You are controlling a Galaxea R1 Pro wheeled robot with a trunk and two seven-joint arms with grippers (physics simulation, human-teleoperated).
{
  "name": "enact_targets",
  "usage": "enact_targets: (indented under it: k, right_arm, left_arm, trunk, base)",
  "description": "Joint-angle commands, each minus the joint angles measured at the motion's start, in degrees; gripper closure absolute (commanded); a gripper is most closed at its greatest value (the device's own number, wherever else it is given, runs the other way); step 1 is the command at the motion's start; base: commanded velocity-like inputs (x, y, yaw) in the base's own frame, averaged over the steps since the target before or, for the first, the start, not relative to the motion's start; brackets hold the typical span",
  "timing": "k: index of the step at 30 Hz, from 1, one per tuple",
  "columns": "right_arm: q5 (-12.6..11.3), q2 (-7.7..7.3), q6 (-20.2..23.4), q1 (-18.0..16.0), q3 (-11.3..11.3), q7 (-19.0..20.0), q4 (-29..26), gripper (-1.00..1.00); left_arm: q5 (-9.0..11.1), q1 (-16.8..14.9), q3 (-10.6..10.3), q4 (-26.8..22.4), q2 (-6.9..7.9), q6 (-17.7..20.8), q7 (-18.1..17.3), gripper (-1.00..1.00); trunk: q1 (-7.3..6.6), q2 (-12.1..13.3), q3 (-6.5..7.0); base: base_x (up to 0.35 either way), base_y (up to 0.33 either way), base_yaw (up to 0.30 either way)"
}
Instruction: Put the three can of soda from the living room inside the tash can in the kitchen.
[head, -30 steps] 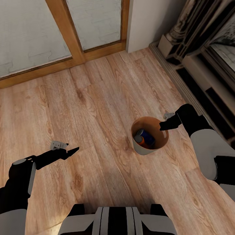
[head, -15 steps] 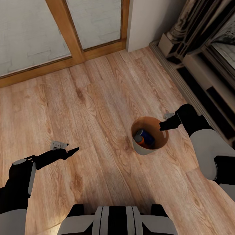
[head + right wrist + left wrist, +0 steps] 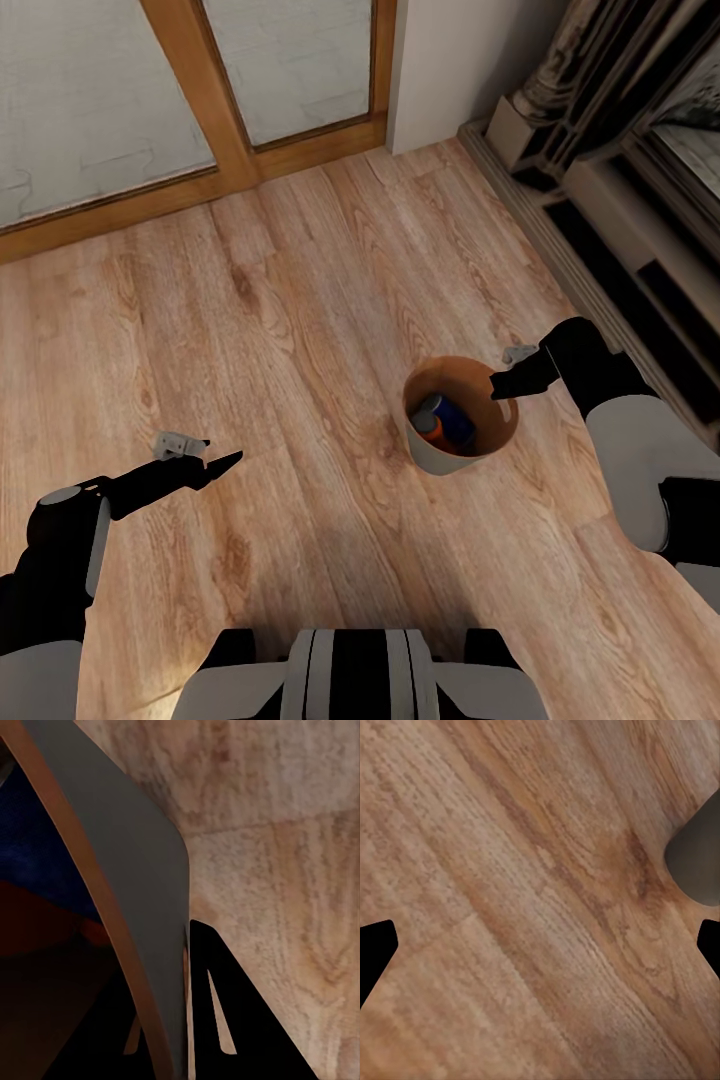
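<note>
The trash can (image 3: 432, 457), grey outside and copper-brown inside, stands on the wood floor right of centre in the head view. Inside it lie a dark blue soda can (image 3: 456, 420) and an orange soda can (image 3: 430, 429); any third can is hidden. My right gripper (image 3: 502, 385) is shut on the bin's far rim. In the right wrist view the bin's wall (image 3: 127, 870) runs beside one finger (image 3: 225, 1020), with blue (image 3: 30, 847) and orange (image 3: 37, 922) inside. My left gripper (image 3: 222, 462) hangs open over bare floor, left of the bin, whose grey side (image 3: 697, 862) shows in the left wrist view.
Wood-framed glass doors (image 3: 230, 130) run along the far side, and a white wall corner (image 3: 450, 60) stands beside them. The dark fireplace surround (image 3: 620, 200) lines the right side, close behind my right arm. My base (image 3: 360, 680) shows at the bottom edge.
The doors and floor have slid slightly up the picture, so the camera has moved. The bin and both grippers keep their places in the view.
</note>
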Motion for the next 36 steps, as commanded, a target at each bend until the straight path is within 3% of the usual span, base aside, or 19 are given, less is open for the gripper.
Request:
enact_targets:
  k: [1,7,19,20,36]
  right_arm:
    - [-0.19,0.5,0.02,0.06,-0.22,0.15,0.22,1.0]
    - [-0.19,0.54,0.02,0.06,-0.08,0.15,0.22,1.0]
    - [-0.19,0.5,0.02,0.1,-0.1,0.15,0.22,1.0]
    - [-0.19,0.5,0.02,0.09,-0.12,0.15,0.22,-1.0]
    - [-0.19,0.48,0.02,0.11,-0.28,0.06,0.22,-1.0]
  left_arm:
    - [-0.01,-0.03,-0.03,0.02,-0.02,-0.01,0.0,-1.0]
    - [-0.01,-0.03,-0.03,0.02,-0.02,-0.01,0.0,-1.0]
    - [0.0,-0.03,-0.04,0.02,-0.02,-0.01,-0.07,-1.0]
    - [0.01,-0.03,-0.04,0.02,-0.02,-0.01,-0.06,-1.0]
    - [0.07,-0.03,-0.04,0.02,-0.02,-0.01,-0.09,-1.0]
  trunk:
    - [0.03,0.01,-0.02]
    - [0.69,-1.2,-0.56]
    - [0.69,-1.2,-0.56]
    - [0.69,-1.2,-0.56]
    - [0.69,-1.2,-0.56]
  base:
    - [0.0,0.0,0.0]
    - [0.0,0.0,0.0]
    - [0.0,0.0,0.0]
    - [0.0,0.0,0.0]
    - [0.0,0.0,0.0]
